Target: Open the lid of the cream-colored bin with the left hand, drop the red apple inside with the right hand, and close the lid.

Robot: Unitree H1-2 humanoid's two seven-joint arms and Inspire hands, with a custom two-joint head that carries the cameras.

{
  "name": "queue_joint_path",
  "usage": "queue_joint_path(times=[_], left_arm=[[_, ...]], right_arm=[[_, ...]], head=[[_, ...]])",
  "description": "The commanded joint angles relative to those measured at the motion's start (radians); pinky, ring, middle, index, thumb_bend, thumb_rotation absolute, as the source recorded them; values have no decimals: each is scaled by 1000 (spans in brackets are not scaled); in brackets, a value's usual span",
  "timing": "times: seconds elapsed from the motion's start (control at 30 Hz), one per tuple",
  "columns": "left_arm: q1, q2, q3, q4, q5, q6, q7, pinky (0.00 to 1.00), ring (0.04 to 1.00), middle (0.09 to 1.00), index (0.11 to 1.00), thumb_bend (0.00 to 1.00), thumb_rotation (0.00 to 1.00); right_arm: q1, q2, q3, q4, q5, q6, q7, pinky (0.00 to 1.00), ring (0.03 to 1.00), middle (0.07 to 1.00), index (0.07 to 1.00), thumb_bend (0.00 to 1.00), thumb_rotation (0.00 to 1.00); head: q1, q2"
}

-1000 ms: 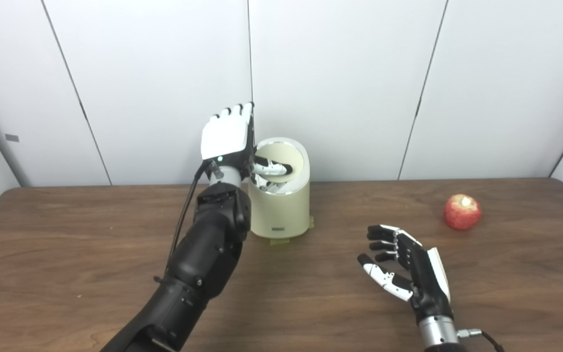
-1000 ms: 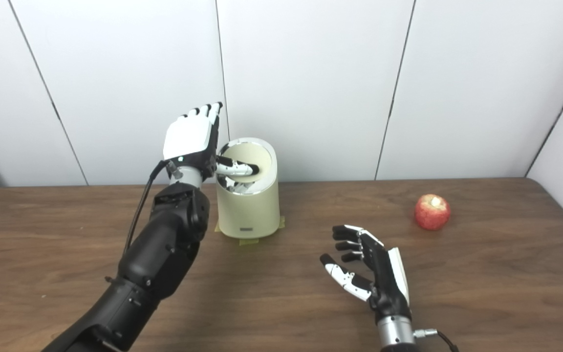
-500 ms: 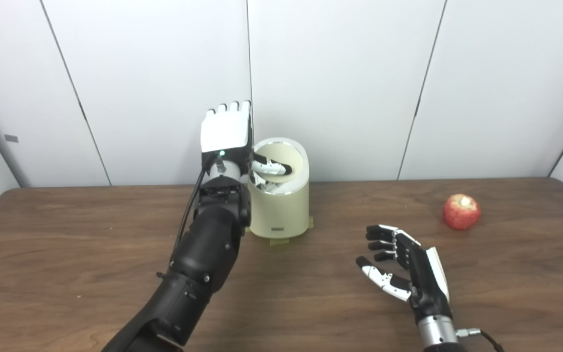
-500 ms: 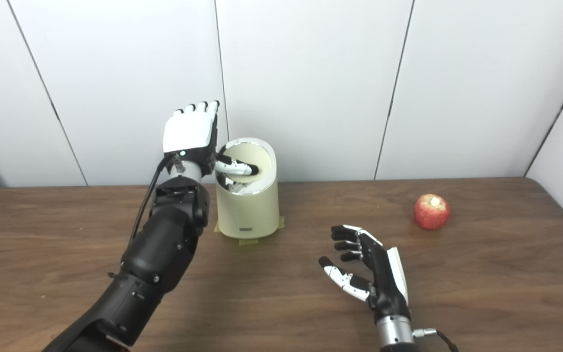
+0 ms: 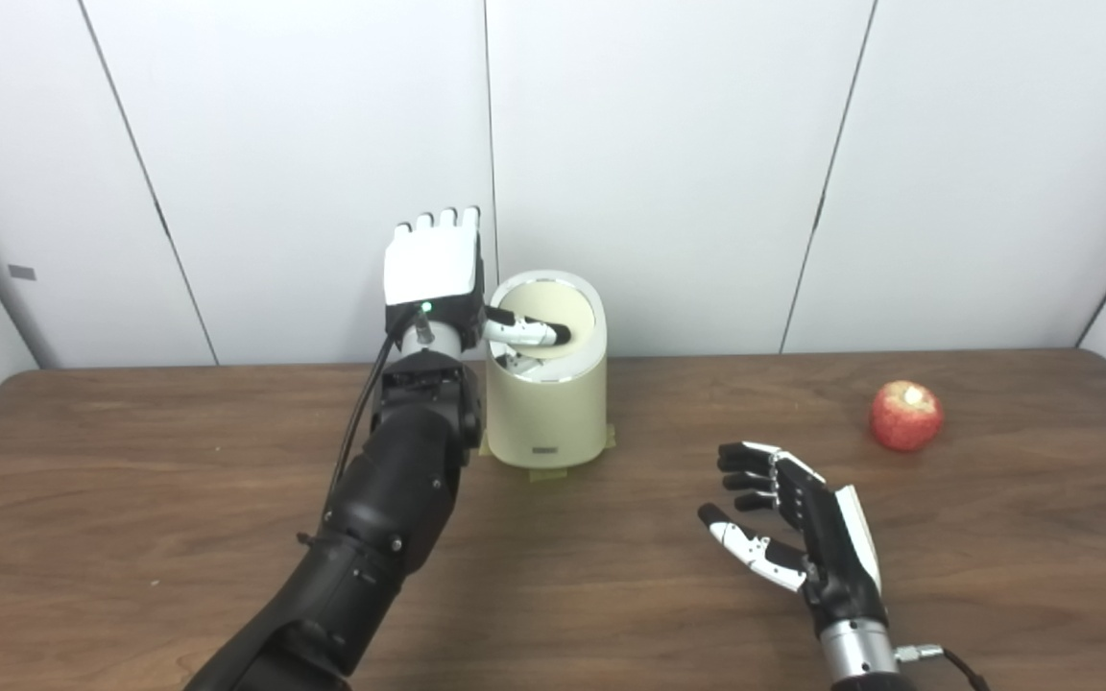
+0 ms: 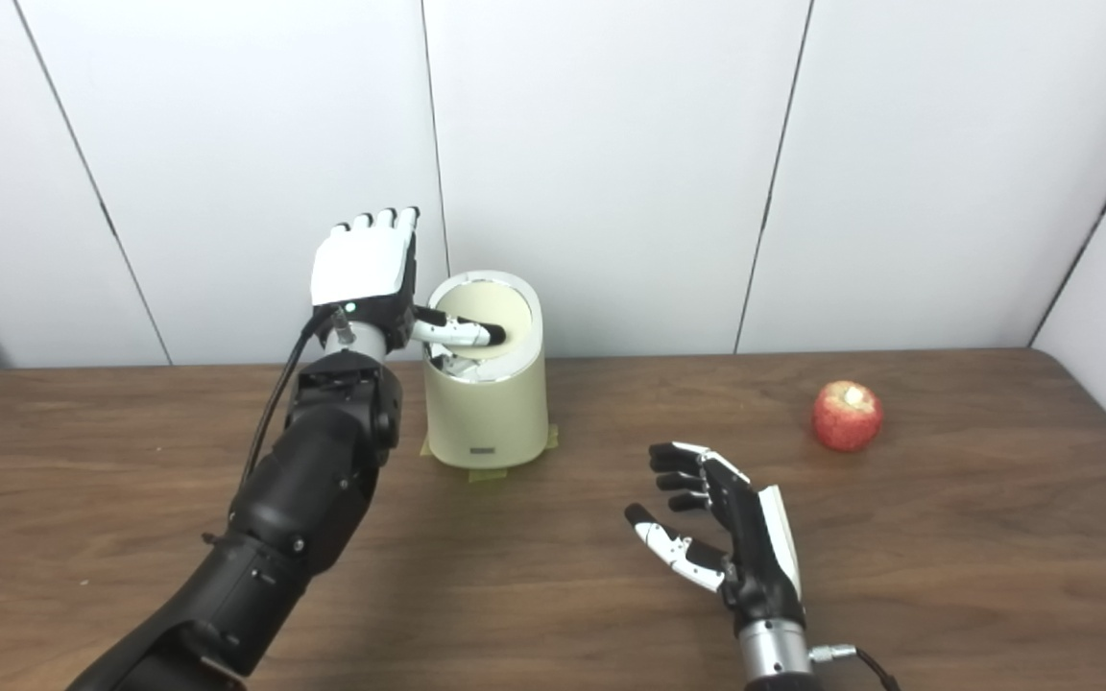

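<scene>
Left hand [image 5: 430,274] shifted slightly leftward since a second ago, fingers straight up, thumb laid across the tilted lid [image 5: 553,309] of the cream bin [image 5: 546,408]. Right hand [image 5: 807,533] unmoved, fingers loosely spread, holding nothing. Apple [image 5: 905,416] on the surface [image 5: 131,480], well right of those fingers, nothing between.

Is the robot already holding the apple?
No, the red apple lies alone on the table, apart from the empty right hand.
</scene>
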Motion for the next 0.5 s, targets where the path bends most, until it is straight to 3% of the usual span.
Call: queue_joint_path(times=[0.0,0.13,0.2,0.23,0.3,0.33,0.47], left_arm=[[17,26,-21,47,30,4,-22,1000,1000,1000,1000,1000,181],[20,30,-24,44,19,3,-22,1000,1000,1000,1000,1000,198],[22,27,-17,41,-8,3,5,1000,1000,1000,1000,1000,271],[24,21,-5,40,-36,3,35,1000,1000,1000,1000,980,344],[24,9,21,35,-116,-8,90,1000,1000,1000,1000,807,737],[24,6,31,28,-160,-21,104,1000,1000,1000,1000,772,893],[28,-7,72,14,-323,-53,128,1000,1000,1000,1000,770,993]], right_arm=[[-22,0,2,-15,0,-19,-5,595,678,698,676,244,165],[-22,0,1,-14,4,-18,-3,592,674,694,675,247,163],[-23,-2,2,-14,0,-20,-4,590,672,693,674,246,148],[-23,-2,2,-14,-2,-19,-4,583,668,691,673,243,139],[-26,-4,2,-8,-1,-24,-5,587,671,690,672,241,124],[-28,-6,3,-6,-6,-23,-6,589,671,690,672,238,122],[-30,-6,6,-6,-13,-2,-2,604,680,694,675,239,155]], head=[[-1,1],[-1,1],[0,1],[0,1],[4,-2],[3,-4],[-2,-7]])
